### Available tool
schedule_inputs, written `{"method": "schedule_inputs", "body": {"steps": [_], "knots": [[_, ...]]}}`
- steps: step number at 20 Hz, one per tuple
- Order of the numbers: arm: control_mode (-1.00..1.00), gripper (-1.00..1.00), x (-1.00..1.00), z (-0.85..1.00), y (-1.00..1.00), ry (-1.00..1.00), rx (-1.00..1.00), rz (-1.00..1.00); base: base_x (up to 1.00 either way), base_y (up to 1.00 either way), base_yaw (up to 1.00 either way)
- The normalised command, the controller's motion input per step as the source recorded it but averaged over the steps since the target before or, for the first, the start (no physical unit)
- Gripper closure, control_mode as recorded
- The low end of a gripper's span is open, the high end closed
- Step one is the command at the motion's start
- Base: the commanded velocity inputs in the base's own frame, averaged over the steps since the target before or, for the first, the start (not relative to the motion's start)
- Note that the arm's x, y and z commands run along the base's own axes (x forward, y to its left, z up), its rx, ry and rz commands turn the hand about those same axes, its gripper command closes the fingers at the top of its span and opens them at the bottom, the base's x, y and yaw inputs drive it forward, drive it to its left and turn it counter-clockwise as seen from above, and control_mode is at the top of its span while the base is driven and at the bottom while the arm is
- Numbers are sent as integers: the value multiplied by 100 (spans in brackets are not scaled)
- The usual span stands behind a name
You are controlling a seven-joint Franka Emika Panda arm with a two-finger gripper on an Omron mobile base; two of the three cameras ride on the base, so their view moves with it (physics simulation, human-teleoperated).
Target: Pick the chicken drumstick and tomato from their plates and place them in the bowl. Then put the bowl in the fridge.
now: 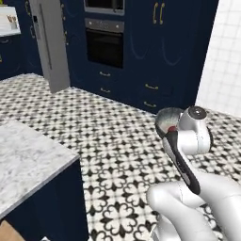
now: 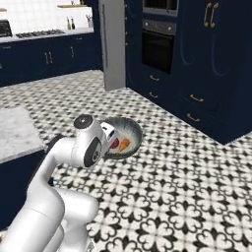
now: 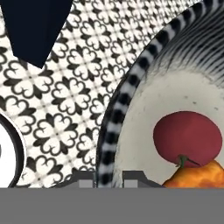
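Note:
The bowl [image 1: 165, 120] [image 2: 131, 130] [image 3: 114, 113] hangs in the air over the patterned floor, dark and speckled outside, pale inside. My gripper [image 3: 107, 179] is shut on its rim, one fingertip on each side of the wall. Inside lie the red tomato [image 3: 188, 138] [image 2: 114, 143] [image 1: 172, 128] and, touching it, the golden-brown chicken drumstick [image 3: 197, 175] [image 2: 124, 144]. The tall grey fridge [image 1: 49, 42] [image 2: 113, 44] stands at the far side of the room, well away from the bowl. The plates are out of view.
A marble-topped counter [image 1: 28, 160] [image 2: 15, 133] with a navy base stands to the left of the arm. Navy cabinets with a built-in oven [image 1: 104, 44] [image 2: 158, 47] line the far wall beside the fridge. Open tiled floor [image 1: 117, 127] lies between.

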Motion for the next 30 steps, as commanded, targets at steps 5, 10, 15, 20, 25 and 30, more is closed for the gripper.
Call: {"method": "schedule_inputs", "body": {"steps": [5, 10, 15, 20, 25, 30], "knots": [[100, 100, 0, 0, 0, 0, 0, 0, 100, -17, 53], [100, 100, 0, 0, 0, 0, 0, 0, 100, -27, 47], [100, 100, 0, 0, 0, 0, 0, 0, 100, -49, 38], [100, 100, 0, 0, 0, 0, 0, 0, 100, -55, 34], [100, 100, 0, 0, 0, 0, 0, 0, 100, -47, 25], [100, 100, 0, 0, 0, 0, 0, 0, 100, -35, 23]]}}
